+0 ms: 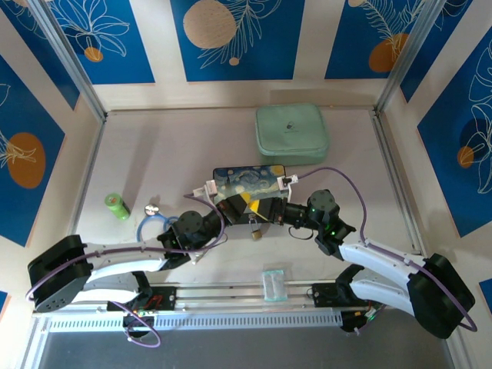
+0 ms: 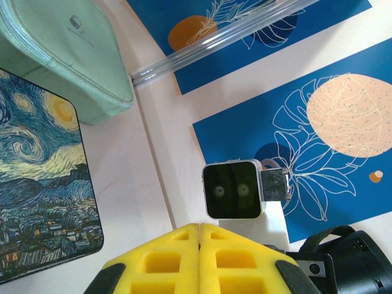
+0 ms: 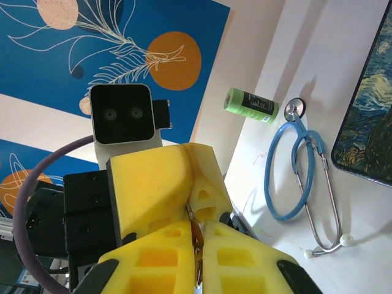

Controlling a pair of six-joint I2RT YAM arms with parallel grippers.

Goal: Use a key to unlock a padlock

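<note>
My two grippers meet tip to tip over the table, in front of the starry-night box point(image 1: 250, 178). The left gripper point(image 1: 243, 207) is shut, its yellow fingers point(image 2: 184, 257) pressed flat together. The small brass padlock point(image 1: 254, 233) body shows just below where the fingertips meet. My right gripper point(image 3: 197, 225) is shut on a thin gold-and-silver strip of metal, the key point(image 3: 196, 244), which stands edge-on between its pads and reaches up to the left gripper's fingers point(image 3: 159, 184).
A mint-green pouch point(image 1: 292, 132) lies behind the box. A blue-tubed stethoscope point(image 3: 294, 171) and a green bottle point(image 1: 117, 206) lie on the left of the table. A small clear bag point(image 1: 274, 284) rests on the rail between the arm bases. Walls enclose the table.
</note>
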